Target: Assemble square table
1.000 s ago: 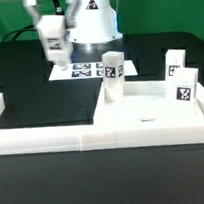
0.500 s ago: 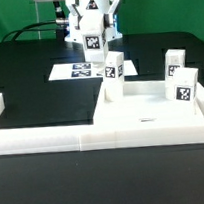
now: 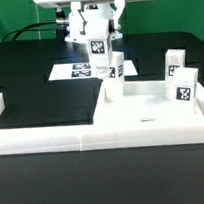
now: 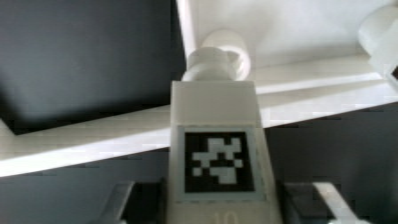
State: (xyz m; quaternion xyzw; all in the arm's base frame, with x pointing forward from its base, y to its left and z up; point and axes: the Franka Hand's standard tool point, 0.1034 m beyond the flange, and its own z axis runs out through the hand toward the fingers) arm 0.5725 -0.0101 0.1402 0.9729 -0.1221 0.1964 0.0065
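your gripper (image 3: 98,48) grips a tagged leg (image 3: 98,42) in front of the standing leg (image 3: 113,72) on the square tabletop (image 3: 151,111); two legs (image 3: 177,77) stand right.

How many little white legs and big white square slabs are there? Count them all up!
Short white tagged plastic legs: 4
Large thick white square plastic slab: 1
Total: 5

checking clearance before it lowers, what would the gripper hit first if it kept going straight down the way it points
Probably the tabletop's empty front corner. The gripper holds a leg pointing down, and in the wrist view the tabletop's empty round corner socket sits just past the held leg's end. Depth is unclear.
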